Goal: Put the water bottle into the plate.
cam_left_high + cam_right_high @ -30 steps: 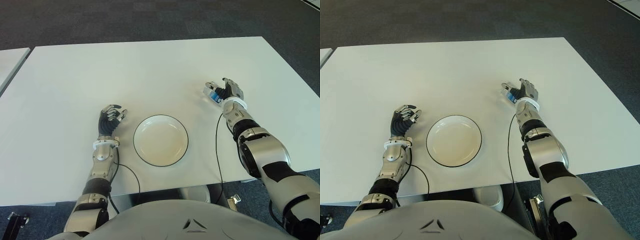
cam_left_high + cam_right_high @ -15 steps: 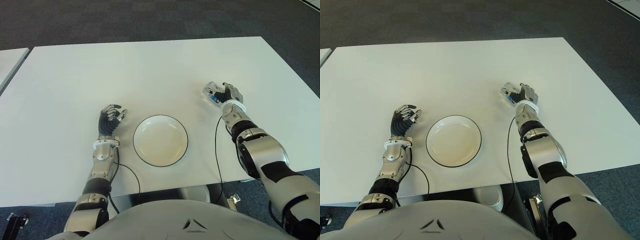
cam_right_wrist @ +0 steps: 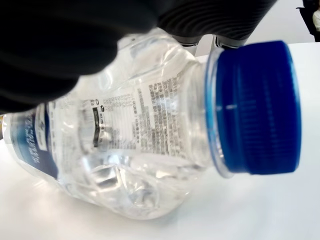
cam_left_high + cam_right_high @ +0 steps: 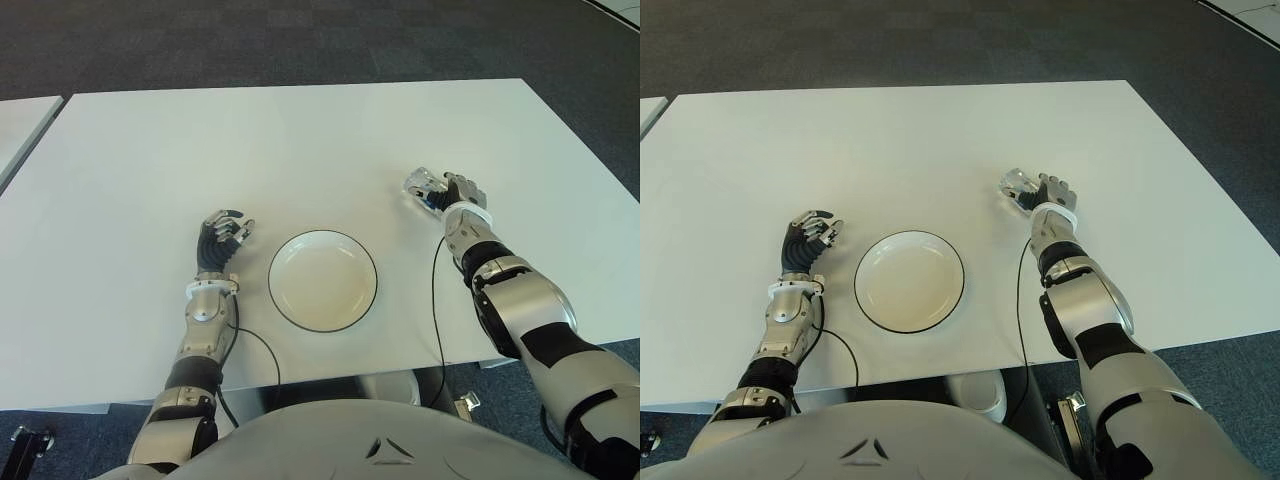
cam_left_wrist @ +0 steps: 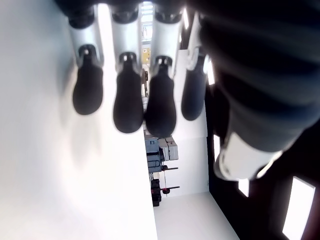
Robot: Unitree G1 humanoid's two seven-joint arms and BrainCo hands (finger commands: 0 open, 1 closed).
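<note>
On the white counter: bottle at the open right hand, plate bare

White counter (image 4: 300, 140), rectangular, plain top. Dark grey carpet floor (image 4: 300, 40) beyond its far edge and off the right edge. Corner of a second white surface (image 4: 20, 120) shows past the left edge.

Plate (image 4: 322, 281): white, dark rim, round, sits toward the near edge, roughly mid-width. Nothing in it.

Water bottle (image 4: 1017, 185): clear plastic, blue cap (image 3: 257, 107), blue-and-white label. Lies on its side, right of the plate and a little farther from the near edge, well apart from the plate's rim. In the right wrist view the crumpled clear body sits low against the counter, with the cap end close to the camera.

Right hand (image 4: 458, 193): at the bottle's right side, fingers open at the bottle body and not yet gripping it. Bottle end shows just past the fingers on the plate side.

Left hand (image 4: 222, 236): shows just left of the plate, near but not touching the rim. Fingers (image 5: 127, 105) loosely bent, nothing between them.

Black cables (image 4: 437, 300) run from each wrist back toward the near edge.
</note>
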